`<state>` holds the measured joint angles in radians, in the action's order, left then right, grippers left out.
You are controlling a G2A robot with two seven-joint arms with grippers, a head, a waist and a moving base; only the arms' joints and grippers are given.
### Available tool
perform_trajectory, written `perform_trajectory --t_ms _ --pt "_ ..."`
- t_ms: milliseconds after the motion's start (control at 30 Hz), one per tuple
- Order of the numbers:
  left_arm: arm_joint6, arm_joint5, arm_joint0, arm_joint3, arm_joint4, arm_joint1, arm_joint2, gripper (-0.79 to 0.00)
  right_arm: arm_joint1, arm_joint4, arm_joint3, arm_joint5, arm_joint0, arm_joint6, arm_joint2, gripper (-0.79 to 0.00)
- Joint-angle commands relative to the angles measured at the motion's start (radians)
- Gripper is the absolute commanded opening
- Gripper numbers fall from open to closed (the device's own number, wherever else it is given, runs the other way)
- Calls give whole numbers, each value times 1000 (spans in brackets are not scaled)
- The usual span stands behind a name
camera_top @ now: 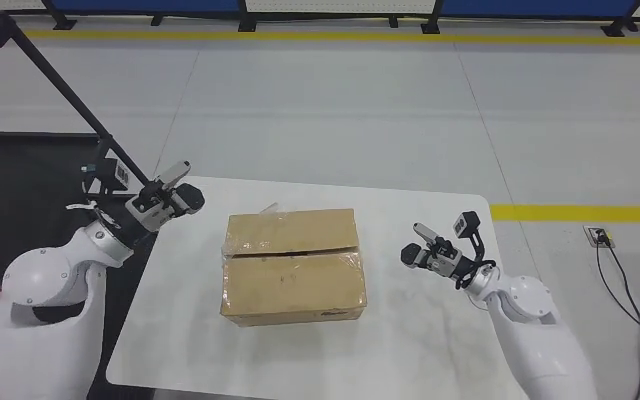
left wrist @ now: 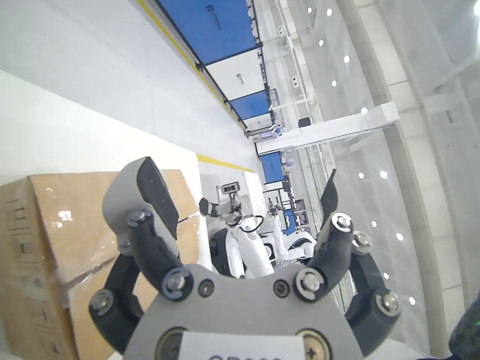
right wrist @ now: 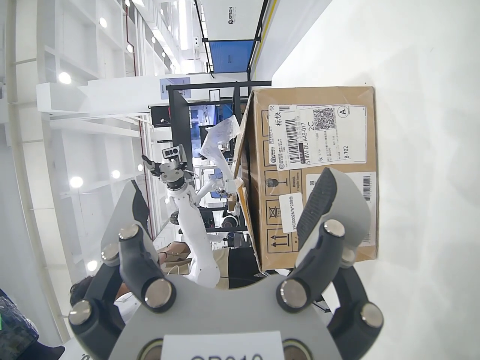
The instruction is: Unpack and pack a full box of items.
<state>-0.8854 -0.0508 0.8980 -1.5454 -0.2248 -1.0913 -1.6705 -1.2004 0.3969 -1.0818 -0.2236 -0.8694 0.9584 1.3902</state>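
A brown cardboard box [camera_top: 290, 265] lies in the middle of the white table [camera_top: 430, 330], its two top flaps nearly down but ajar, with a dark gap between them. My left gripper [camera_top: 178, 178] hovers off the box's left end, open and empty; the left wrist view has its fingers [left wrist: 157, 192] spread in front of the box [left wrist: 75, 226]. My right gripper [camera_top: 413, 245] hangs off the box's right end, also open and empty. Its fingers [right wrist: 322, 196] frame the labelled end of the box [right wrist: 318, 144].
A loose scrap of clear tape [camera_top: 268, 208] sticks up at the box's far edge. Bare table surrounds the box on all sides. A black post [camera_top: 60, 90] slants past the table's left corner, and a cable [camera_top: 610, 270] lies on the floor at the right.
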Motion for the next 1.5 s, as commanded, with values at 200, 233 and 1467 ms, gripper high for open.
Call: perform_trajectory --t_ms 200,233,1467 --pt "9 13 -105 162 98 -12 187 0 5 4 -12 1 -22 -17 5 0" --pt "16 14 -117 179 102 -15 209 0 6 6 -16 1 -28 -19 8 0" --pt "108 -60 -201 121 48 -73 498 0 19 51 -10 -29 -59 -26 0 0"
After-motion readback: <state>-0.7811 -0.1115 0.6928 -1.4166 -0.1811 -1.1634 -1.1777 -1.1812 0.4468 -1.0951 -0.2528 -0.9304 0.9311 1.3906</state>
